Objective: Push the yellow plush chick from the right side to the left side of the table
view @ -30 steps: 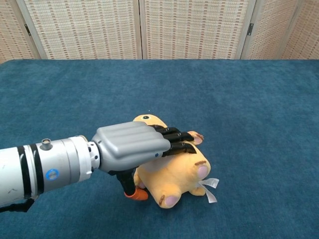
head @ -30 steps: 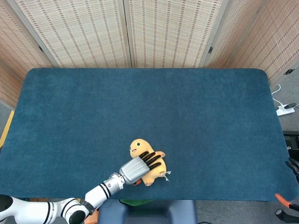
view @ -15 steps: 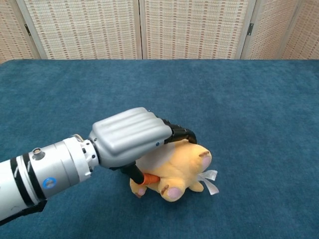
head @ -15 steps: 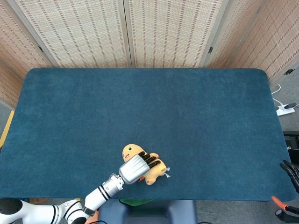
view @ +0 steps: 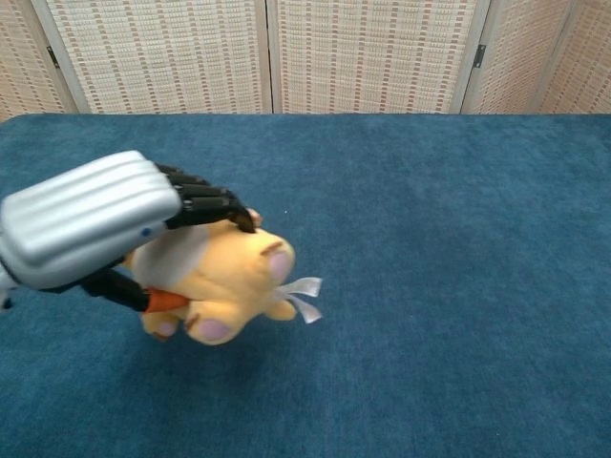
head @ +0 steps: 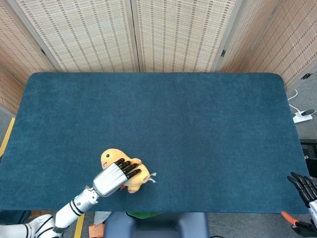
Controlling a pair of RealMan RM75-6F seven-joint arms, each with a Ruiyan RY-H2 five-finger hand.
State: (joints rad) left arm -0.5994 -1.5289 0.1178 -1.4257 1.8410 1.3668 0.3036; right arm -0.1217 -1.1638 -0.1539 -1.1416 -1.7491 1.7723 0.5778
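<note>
Currently my left hand (head: 113, 178) grips yellow plush chick (view: 221, 282), fingers closed round it. Chick near front edge, left of centre. Judged light, soft, squashy: press on body, not tag. Right hand (head: 303, 187) off table, fingers spread, empty.

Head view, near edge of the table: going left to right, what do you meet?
Left hand holding the yellow plush chick → the chick's white tag → bare blue table → right hand, off the table's right edge.

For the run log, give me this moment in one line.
left hand: holding chick | chick: left of centre, near front edge | right hand: off table, idle
</note>
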